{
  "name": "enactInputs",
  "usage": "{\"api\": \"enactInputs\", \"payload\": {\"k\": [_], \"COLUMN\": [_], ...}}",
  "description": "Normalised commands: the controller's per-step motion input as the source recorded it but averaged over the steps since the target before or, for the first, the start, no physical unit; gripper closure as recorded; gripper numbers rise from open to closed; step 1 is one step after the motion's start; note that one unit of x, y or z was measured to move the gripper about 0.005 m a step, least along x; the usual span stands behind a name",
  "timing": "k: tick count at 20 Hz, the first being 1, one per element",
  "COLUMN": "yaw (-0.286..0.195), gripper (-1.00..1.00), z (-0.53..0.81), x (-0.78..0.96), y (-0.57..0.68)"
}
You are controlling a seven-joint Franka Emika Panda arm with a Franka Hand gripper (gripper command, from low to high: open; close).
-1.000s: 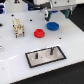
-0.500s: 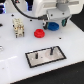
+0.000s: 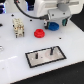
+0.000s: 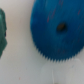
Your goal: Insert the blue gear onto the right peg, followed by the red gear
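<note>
Two gears are sitting on the white surface [image 3: 15, 60]: bright blue round toothed gear [image 3: 54, 24] under the white gripper [image 3: 56, 16], small red round gear [image 3: 39, 33] just beside it. Thin dark right peg [image 3: 50, 51] is standing on grey black-edged plate [image 3: 46, 56], well apart. Gripper state: can't tell.

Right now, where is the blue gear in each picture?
Exterior view: the blue gear lies on the white table, under the arm, toward the exterior view's right of the red gear.
Wrist view: the blue gear fills most of the picture.
Shared landmark: the white table.
</note>
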Motion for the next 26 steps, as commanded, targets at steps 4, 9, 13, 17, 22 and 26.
{"api": "enactInputs", "payload": {"k": [4, 9, 13, 17, 22, 26], "yaw": [0.0, 0.0, 0.0, 0.0, 0.0, 0.0], "gripper": [1.0, 1.0, 1.0, 1.0, 1.0, 1.0], "z": [-0.41, -0.45, -0.28, -0.34, -0.14, 0.08], "x": [-0.26, -0.27, -0.19, -0.2, -0.12, -0.18], "y": [-0.08, -0.14, -0.1, -0.1, -0.01, -0.11]}}
